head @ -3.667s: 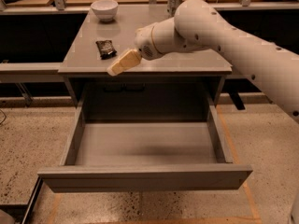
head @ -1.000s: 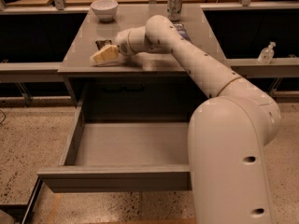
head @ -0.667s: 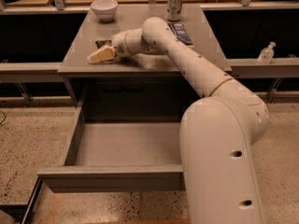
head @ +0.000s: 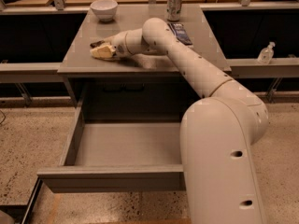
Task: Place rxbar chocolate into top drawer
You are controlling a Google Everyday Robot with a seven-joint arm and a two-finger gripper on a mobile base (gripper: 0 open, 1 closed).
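The rxbar chocolate (head: pixel 96 44) is a small dark wrapper on the left part of the grey table (head: pixel 79 62); only its far end shows behind the gripper. My gripper (head: pixel 99 52) has pale yellow fingers and lies low on the tabletop right over the bar. The top drawer (head: pixel 117 148) stands pulled open below the table, with a bare smooth grey bottom. My arm reaches across from the lower right and hides the drawer's right side.
A white bowl (head: pixel 103 9) stands at the table's back left. A silver can (head: pixel 174 5) stands at the back centre. A blue-and-white bag (head: pixel 180 33) lies right of the arm. A clear bottle (head: pixel 266 53) sits on the right shelf.
The arm has swung from above the table's front centre to the table's left part and lowered the gripper onto the bar. In the last second it has barely moved.
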